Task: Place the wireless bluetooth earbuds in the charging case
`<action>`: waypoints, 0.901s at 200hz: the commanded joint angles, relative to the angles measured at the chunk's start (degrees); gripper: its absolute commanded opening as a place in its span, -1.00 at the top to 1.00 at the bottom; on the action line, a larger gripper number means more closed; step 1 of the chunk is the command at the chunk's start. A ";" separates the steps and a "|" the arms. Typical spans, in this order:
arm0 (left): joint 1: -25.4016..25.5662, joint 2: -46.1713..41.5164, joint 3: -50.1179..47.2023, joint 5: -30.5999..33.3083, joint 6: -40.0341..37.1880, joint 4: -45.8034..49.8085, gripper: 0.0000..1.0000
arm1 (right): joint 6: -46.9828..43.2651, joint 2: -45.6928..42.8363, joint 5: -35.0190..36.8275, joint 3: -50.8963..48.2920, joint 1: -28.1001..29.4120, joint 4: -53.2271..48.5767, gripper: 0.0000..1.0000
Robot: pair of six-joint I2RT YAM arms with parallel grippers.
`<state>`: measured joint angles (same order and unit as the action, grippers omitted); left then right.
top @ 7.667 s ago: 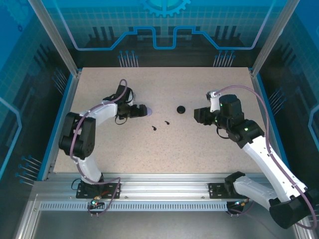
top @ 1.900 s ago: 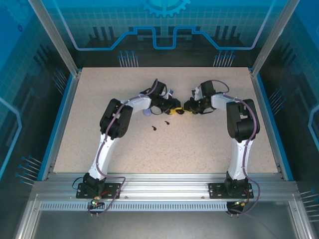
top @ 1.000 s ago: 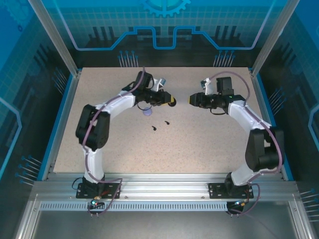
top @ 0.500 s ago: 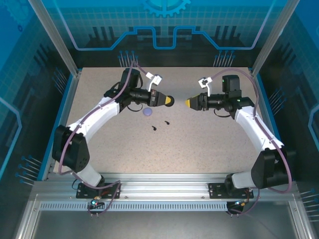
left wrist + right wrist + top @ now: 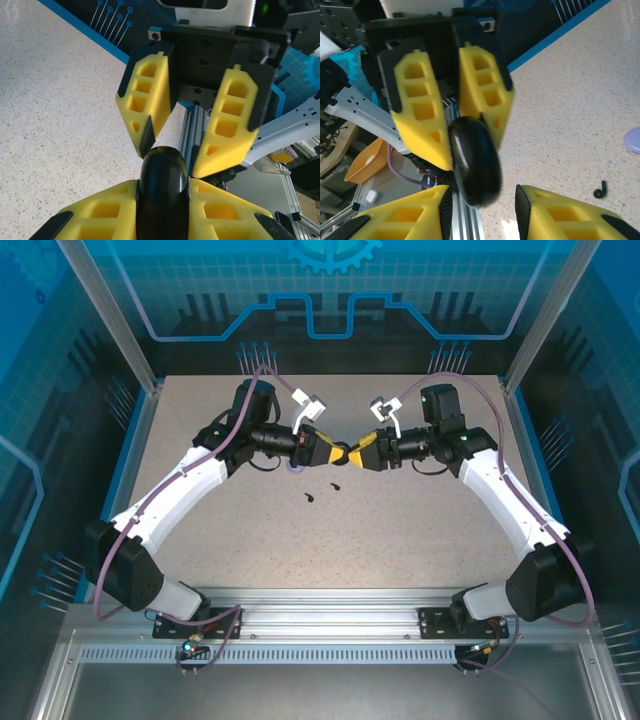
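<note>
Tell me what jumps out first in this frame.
Above the middle of the table, the left gripper clamps a black charging case, and the right gripper, facing it, has its jaws open around the case's free end. Two black earbuds lie loose on the table nearby.

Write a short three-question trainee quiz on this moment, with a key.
1. Which gripper grips the black case? A) left gripper B) right gripper C) neither
2. True or false: the right gripper's fingers stand apart on either side of the case's free end.
3. How many black earbuds lie loose on the table?

Key: 1 A; 2 true; 3 two.
</note>
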<state>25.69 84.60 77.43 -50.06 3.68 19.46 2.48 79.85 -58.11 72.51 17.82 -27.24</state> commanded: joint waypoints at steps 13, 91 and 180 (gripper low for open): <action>0.45 -1.22 -0.46 -2.12 -2.43 1.66 0.60 | -2.07 0.65 -2.32 2.43 1.44 -2.74 0.23; 1.20 -1.86 0.02 -2.47 -2.45 1.46 0.61 | -2.92 2.15 -4.38 3.51 3.42 -3.07 0.36; 1.16 -1.30 -0.33 2.14 -0.48 -0.09 0.31 | -2.20 0.44 -4.10 2.90 3.40 -1.57 0.73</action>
<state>26.33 83.90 77.41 -51.20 2.98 21.30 -0.27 81.56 -60.20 74.37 19.84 -29.98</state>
